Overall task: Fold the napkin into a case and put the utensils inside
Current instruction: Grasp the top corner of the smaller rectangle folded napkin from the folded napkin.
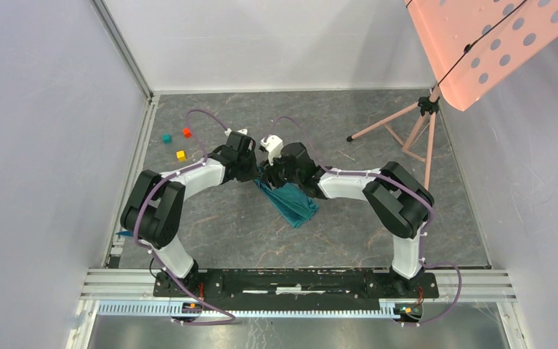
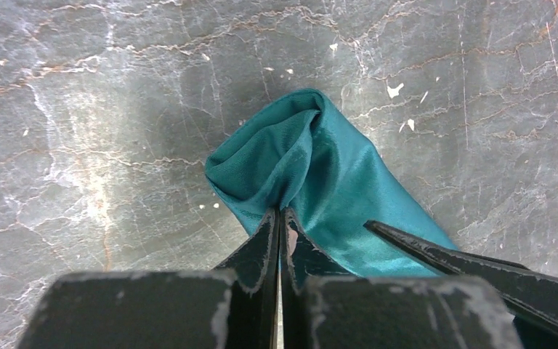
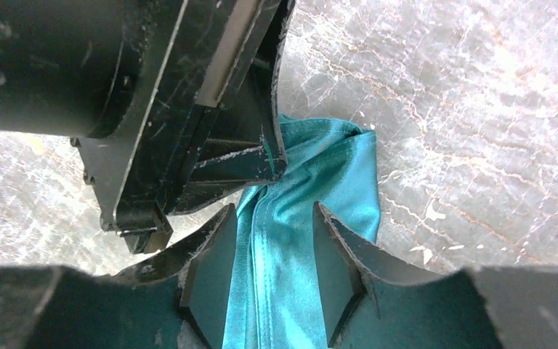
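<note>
The teal-green napkin (image 1: 290, 202) is a crumpled, drawn-out bundle at the middle of the table, not laid in the form of a case. My left gripper (image 2: 281, 212) is shut on a raised fold of the napkin (image 2: 312, 160). Right beside it, my right gripper (image 3: 275, 218) stands open, with a hemmed strip of the napkin (image 3: 290, 254) running between its fingers (image 3: 214, 247). In the top view the left gripper (image 1: 251, 171) and the right gripper (image 1: 275, 173) meet over the cloth's far end. The utensils are out of view.
Three small cubes, teal (image 1: 166, 138), red (image 1: 186, 132) and yellow (image 1: 181, 155), lie at the back left. A pink music stand (image 1: 479, 43) stands on tripod legs (image 1: 407, 134) at the back right. Walls enclose the marbled table (image 1: 225, 233).
</note>
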